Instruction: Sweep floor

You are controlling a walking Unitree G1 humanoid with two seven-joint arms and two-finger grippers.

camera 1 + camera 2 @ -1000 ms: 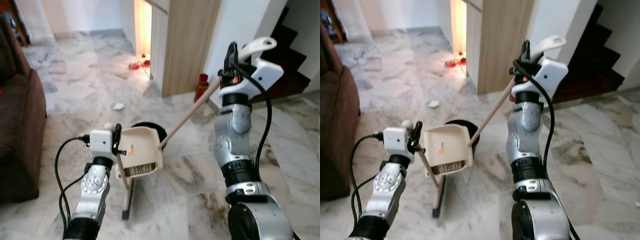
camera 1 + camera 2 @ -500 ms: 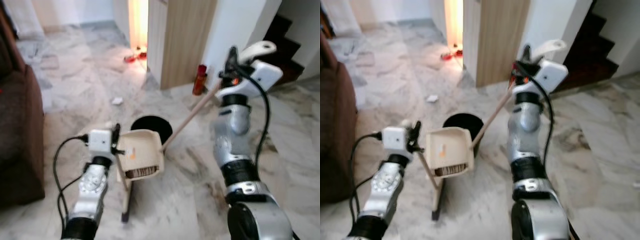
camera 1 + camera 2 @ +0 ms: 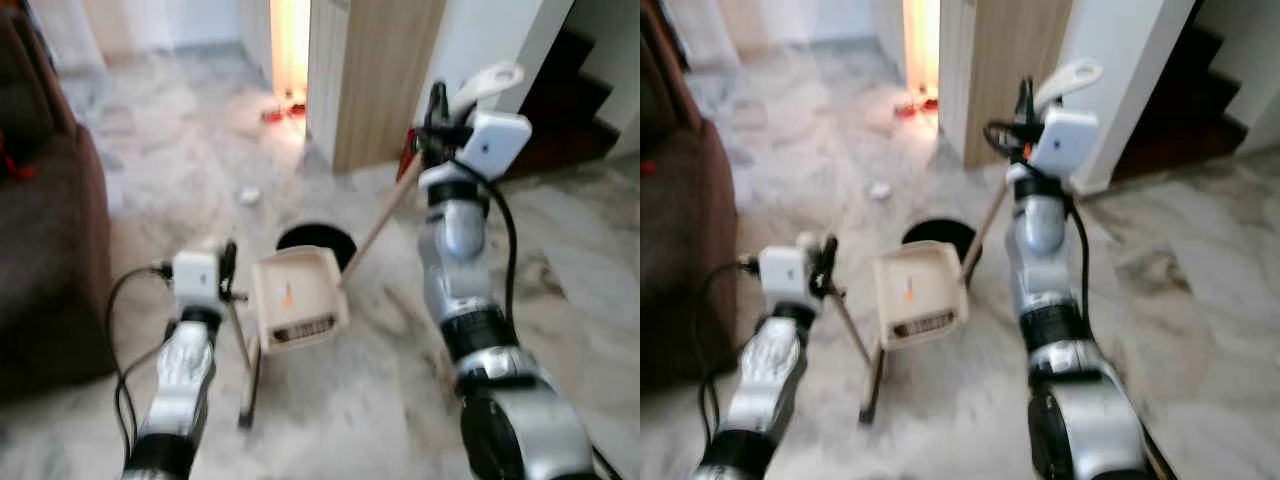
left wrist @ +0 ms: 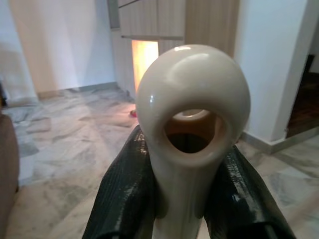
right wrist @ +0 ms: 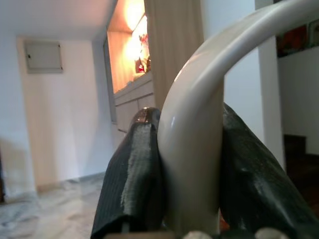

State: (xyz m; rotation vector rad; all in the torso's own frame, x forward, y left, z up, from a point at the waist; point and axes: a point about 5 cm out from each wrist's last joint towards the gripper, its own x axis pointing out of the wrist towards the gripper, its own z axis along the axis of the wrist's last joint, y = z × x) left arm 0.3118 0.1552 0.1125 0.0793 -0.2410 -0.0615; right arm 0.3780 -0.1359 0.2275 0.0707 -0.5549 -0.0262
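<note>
My left gripper (image 4: 192, 194) is clamped on the broom handle (image 3: 241, 345), and the dustpan hangs tilted just ahead of it above the marble floor (image 3: 380, 380). My right gripper (image 5: 192, 174) is clamped on the dustpan handle (image 3: 385, 215), which slants down and leftward to the pan. Farther off on my left lies a white scrap (image 3: 248, 196), nearer my left arm.
</note>
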